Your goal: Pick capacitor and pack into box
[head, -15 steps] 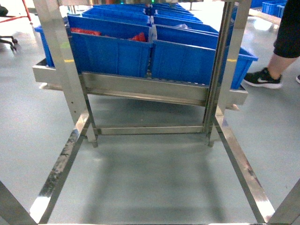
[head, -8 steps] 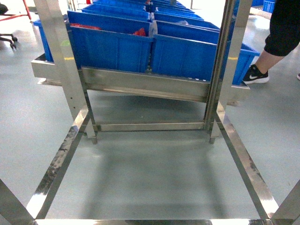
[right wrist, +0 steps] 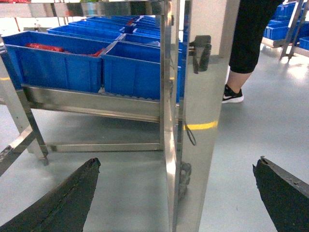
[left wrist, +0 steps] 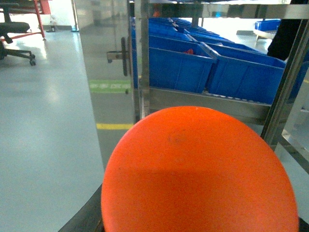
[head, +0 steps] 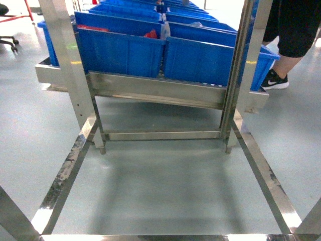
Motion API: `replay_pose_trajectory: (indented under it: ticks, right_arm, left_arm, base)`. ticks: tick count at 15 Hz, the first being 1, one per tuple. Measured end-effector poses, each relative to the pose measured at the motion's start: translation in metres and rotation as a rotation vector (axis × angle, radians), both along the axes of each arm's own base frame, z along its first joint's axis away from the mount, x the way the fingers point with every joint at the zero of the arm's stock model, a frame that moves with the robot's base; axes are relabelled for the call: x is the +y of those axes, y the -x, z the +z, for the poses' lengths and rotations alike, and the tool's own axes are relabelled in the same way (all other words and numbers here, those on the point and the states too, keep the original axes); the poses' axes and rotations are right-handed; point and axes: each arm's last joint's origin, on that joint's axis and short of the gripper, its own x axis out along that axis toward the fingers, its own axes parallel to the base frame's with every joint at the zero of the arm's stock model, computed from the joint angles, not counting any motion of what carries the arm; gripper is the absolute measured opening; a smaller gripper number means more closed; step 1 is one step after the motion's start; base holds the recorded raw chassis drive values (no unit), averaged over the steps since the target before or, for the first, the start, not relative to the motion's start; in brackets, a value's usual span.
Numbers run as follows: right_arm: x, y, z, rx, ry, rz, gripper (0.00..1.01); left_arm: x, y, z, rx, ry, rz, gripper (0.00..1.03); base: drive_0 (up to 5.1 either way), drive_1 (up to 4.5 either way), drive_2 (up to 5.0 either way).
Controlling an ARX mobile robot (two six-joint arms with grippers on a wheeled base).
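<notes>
The capacitor is in my left gripper. In the left wrist view its large orange round surface (left wrist: 198, 174) fills the lower frame and hides the left gripper's jaws. My right gripper (right wrist: 178, 159) stands open, its two dark fingertips (right wrist: 89, 169) far apart. A steel upright (right wrist: 193, 121) of the rack stands ahead of it between the fingers, not touched. Neither gripper appears in the head view.
A steel rack (head: 155, 93) carries rows of blue plastic bins (head: 120, 50); one holds red items (head: 150, 34). Its floor rails (head: 65, 170) frame grey floor. A person in black shorts (head: 291, 30) stands at the right. An office chair (left wrist: 14, 29) is far left.
The head view has shifted slightly, bringing more of a near floor rail into sight at the bottom. The person at the right has stepped closer to the rack.
</notes>
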Motion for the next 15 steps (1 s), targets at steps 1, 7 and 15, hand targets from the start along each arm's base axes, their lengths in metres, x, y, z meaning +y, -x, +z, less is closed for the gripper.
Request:
replay_pose_trajectory:
  ticks: [1, 7, 15]
  right_arm:
    - [0.0000, 0.0000, -0.0003, 0.003, 0.000, 0.000, 0.98]
    - [0.0000, 0.0000, -0.0003, 0.003, 0.000, 0.001, 0.98]
    - [0.0000, 0.0000, -0.0001, 0.001, 0.000, 0.001, 0.98]
  left_arm:
    - [0.0000, 0.0000, -0.0001, 0.001, 0.000, -0.001, 0.44]
    - [0.0000, 0.0000, 0.0000, 0.000, 0.000, 0.000, 0.44]
    - [0.0000, 0.0000, -0.0001, 0.001, 0.000, 0.000, 0.44]
  base:
    - [-4.9, 2.57, 2.6]
    - [-5.0, 2.47, 2.5]
    - [-4.9, 2.51, 2.5]
